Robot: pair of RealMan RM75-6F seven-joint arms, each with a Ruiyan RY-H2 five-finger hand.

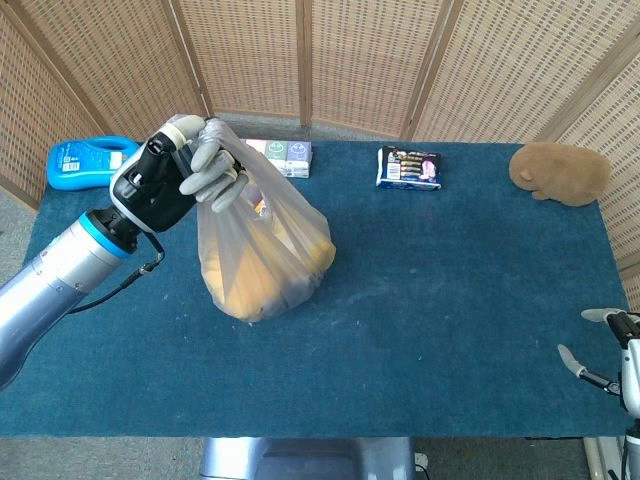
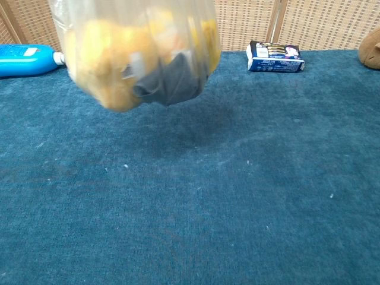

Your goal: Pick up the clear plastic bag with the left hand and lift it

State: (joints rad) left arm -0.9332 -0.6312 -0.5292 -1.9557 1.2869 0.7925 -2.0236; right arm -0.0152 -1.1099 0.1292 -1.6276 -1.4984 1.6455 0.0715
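The left hand (image 1: 205, 170) clutches the clear plastic bag (image 1: 262, 255) by its neck, hanging vertically, bottom downward.

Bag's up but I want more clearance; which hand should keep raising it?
Left. The left hand already grips the clear plastic bag by its gathered top, hanging above the table. The right hand hovers by the table's near right corner.

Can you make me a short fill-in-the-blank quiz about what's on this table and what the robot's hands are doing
1. The clear plastic bag is gripped at its gathered top by the robot's ____ hand.
2. In the chest view, the bag's bottom hangs ____ the blue tablecloth, not touching it.
3. The brown plush toy sits at the table's far ____ corner.
4. The bottle at the far left is ____ in colour.

Missing words: left; above; right; blue
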